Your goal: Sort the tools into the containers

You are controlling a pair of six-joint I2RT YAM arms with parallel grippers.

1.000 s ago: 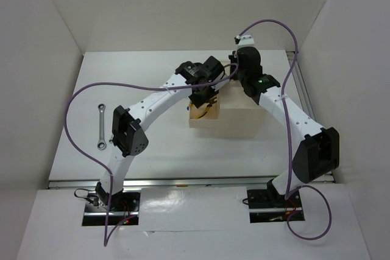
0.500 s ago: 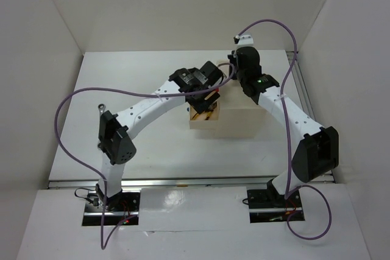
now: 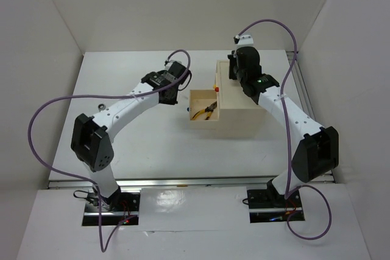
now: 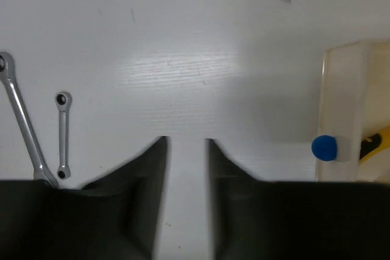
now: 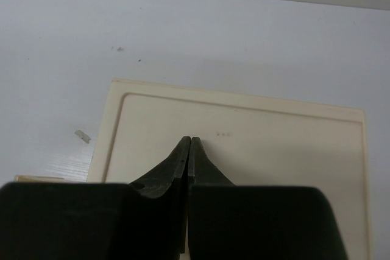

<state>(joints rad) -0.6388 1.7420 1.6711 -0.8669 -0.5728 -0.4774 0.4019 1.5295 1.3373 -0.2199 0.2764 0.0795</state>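
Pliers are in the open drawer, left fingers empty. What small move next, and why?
Probably move the left fingers to the open drawer's front and push it shut: they stand open and empty, and the pliers are already inside.

The table [image 3: 152, 144] is plain white. The left arm [image 3: 131, 105] and right arm [image 3: 286, 111] are white with black joints, and each trails a purple cable [image 3: 55, 105]. A small green light [image 3: 261, 80] glows on the right arm. The box [image 3: 244, 117] is beige. The open drawer [image 3: 196, 97] at its nine o'clock is a paler wood, with a blue knob [image 4: 324, 148] on its front and a red knob [image 3: 217, 88] nearby. The pliers [image 3: 207, 112] have yellow and black handles. The long wrench [image 4: 21, 120] and the short wrench [image 4: 62, 132] are shiny silver. The left gripper [image 4: 186, 144] and right gripper [image 5: 189, 141] are matte black.
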